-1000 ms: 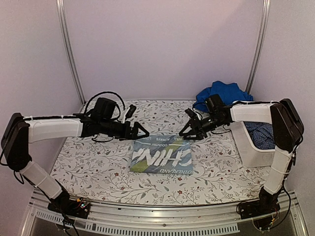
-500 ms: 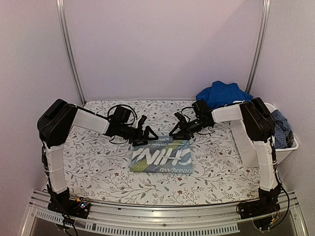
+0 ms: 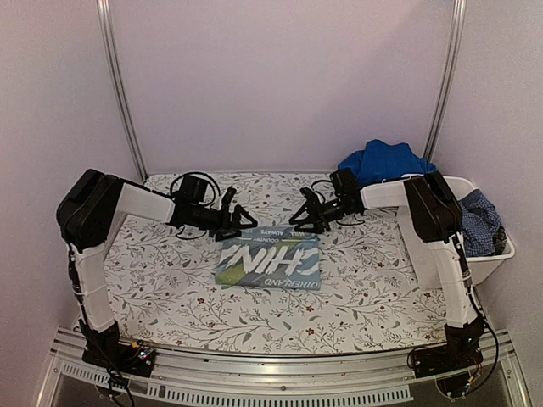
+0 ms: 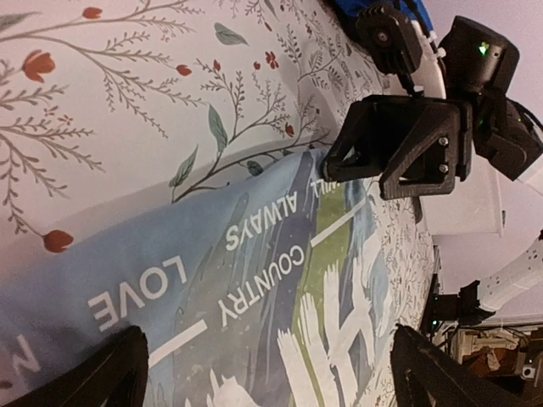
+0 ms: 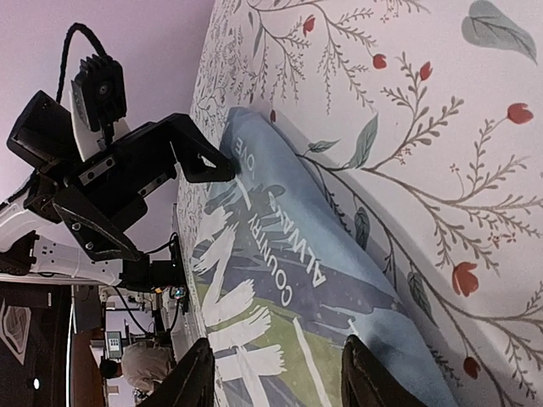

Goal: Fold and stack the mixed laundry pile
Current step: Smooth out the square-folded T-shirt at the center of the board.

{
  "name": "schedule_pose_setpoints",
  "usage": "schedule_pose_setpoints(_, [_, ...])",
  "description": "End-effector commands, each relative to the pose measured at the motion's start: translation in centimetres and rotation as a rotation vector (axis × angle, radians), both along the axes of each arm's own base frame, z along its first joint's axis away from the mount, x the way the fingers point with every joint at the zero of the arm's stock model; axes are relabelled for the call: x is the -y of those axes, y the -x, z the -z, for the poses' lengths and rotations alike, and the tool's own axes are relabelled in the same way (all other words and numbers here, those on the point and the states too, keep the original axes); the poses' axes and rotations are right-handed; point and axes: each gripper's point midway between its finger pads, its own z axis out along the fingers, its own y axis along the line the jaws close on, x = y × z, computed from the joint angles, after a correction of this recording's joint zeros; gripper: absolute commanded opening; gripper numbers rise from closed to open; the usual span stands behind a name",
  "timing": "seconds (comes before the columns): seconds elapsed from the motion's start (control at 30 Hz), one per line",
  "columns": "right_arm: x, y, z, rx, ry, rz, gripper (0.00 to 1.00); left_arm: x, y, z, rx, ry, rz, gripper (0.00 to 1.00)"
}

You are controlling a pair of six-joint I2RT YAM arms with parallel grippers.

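Observation:
A folded pale blue garment (image 3: pixel 270 259) printed with white letters lies flat on the table's middle. It also shows in the left wrist view (image 4: pixel 237 288) and the right wrist view (image 5: pixel 288 254). My left gripper (image 3: pixel 240 222) is open at its far left corner, low over the cloth (image 4: pixel 271 373). My right gripper (image 3: pixel 304 219) is open at its far right corner (image 5: pixel 280 377). Neither holds cloth. A royal blue garment (image 3: pixel 382 161) is heaped at the back right. A dark blue check garment (image 3: pixel 477 222) lies in the tub. The plaid garment is in view.
A white plastic tub (image 3: pixel 492 253) stands at the right edge, beside my right arm. The table carries a white leaf-and-flower cover (image 3: pixel 161 271). Two metal posts (image 3: pixel 119 85) rise at the back corners against the wall.
Both grippers have drawn back toward the far side of the table and closer together. The folded garment has shifted a little toward the back left and turned slightly.

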Motion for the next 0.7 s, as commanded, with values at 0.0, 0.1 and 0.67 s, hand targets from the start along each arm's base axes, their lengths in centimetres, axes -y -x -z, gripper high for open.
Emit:
schedule_pose_setpoints(0.0, [0.5, 1.1, -8.7, 0.084, -0.039, -0.002, 0.51, 0.2, 3.7, -5.3, 0.108, -0.047, 0.104, 1.0])
schedule_pose_setpoints(0.1, [-0.3, 6.0, -9.9, 0.046, -0.042, -0.076, 0.51, 1.2, 8.1, -6.4, 0.089, -0.029, 0.182, 1.0])
schedule_pose_setpoints(0.67, [-0.8, 19.8, 3.4, -0.307, 0.026, -0.243, 0.49, 1.3, 16.1, 2.5, -0.147, 0.031, 0.186, 1.0])
